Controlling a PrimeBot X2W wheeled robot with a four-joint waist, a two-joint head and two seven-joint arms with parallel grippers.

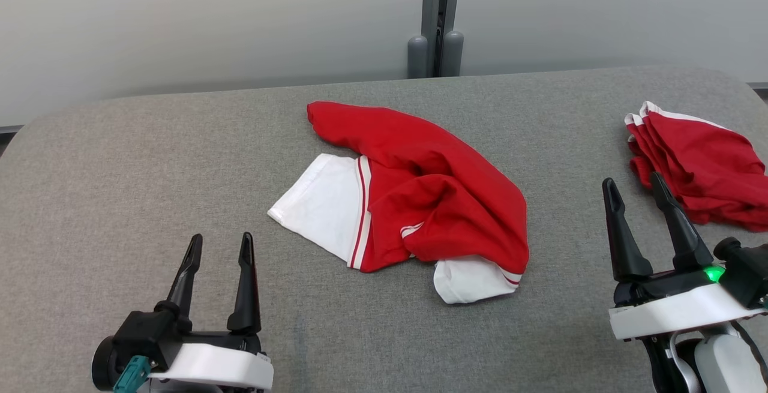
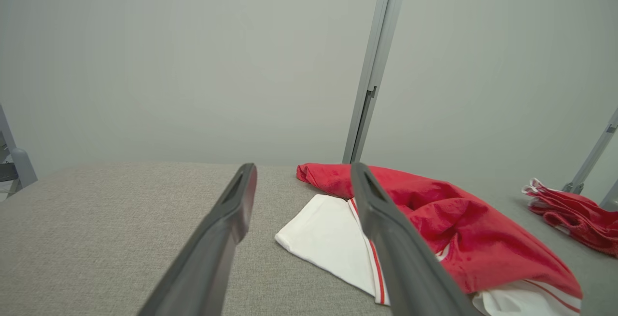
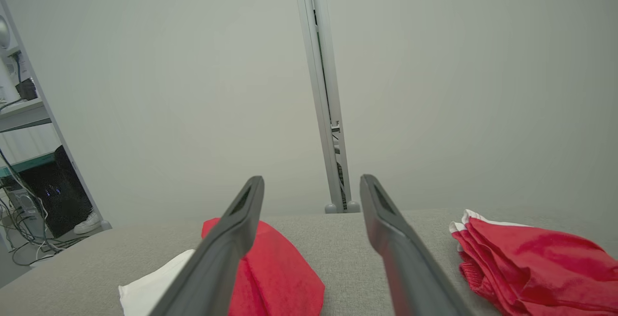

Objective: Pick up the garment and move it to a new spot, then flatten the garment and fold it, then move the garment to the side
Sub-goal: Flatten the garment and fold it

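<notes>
While the crumpled red-and-white garment [image 1: 420, 201] is lying in the middle of the grey padded table [image 1: 120, 171], the left gripper [image 1: 221, 238] is hovering at the near left and the right gripper [image 1: 632, 181] at the near right, both with fingers spread and holding nothing. They are flanking the heap, likely so each can reach one side. A folded red pile [image 1: 702, 165] is sitting at the far right, probably marking the set-aside spot.

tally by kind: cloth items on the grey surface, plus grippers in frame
Crumpled red-and-white garment: 1
Folded red pile at the right edge: 1 (number of pieces in it can't be told)
Grippers, both open and holding nothing: 2, left gripper and right gripper
Total: 4
</notes>
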